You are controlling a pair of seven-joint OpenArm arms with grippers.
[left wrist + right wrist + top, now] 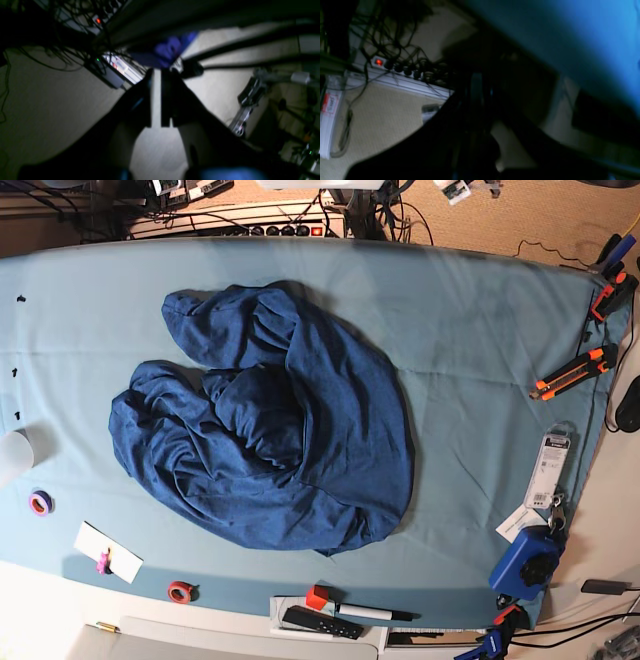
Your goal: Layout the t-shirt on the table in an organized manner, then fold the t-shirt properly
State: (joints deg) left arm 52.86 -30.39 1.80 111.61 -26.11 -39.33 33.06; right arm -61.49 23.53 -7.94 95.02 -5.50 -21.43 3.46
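Note:
The t-shirt (270, 430) lies crumpled in a dark navy heap on the middle of the table (470, 330), with folds bunched at its left and centre. Neither arm shows in the base view. In the left wrist view my left gripper (156, 75) points at pale carpet, its dark fingers close together with only a thin slit of light and nothing between them. My right gripper (481, 85) is a dark blur over the floor, beside the table's teal cloth (595, 37). Both grippers are away from the t-shirt.
Orange-black cutters (575, 372), a packaged item (548, 470) and a blue clamp (527, 565) line the right edge. A marker (365, 612), black remote (320, 622), red tape roll (180, 591), white card (108, 552) and purple tape roll (40, 502) sit near the front. A power strip (402, 72) with cables lies on the floor.

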